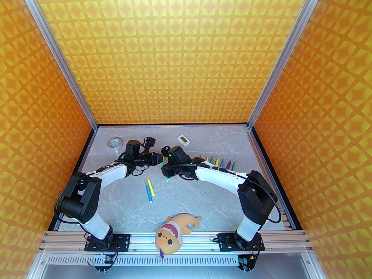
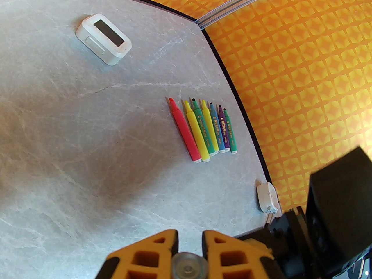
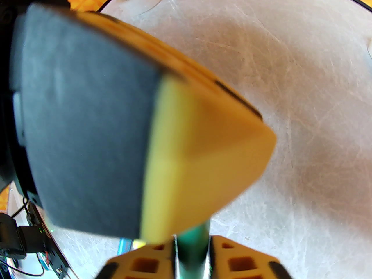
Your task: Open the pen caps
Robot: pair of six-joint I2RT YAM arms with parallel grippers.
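Table [image 1: 209, 202] open front-right; pens [image 2: 200, 126] centre, right; timer [image 2: 103, 39], tape roll [image 1: 114, 143] rear.

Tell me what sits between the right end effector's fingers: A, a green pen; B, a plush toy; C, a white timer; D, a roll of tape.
A: the right wrist view shows a green pen between the fingers of the right end effector, while the left end effector pinches a translucent pen cap.

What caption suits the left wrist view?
Left jaws pinch a clear cap; beyond lie seven uncapped pens in a row and a white device.
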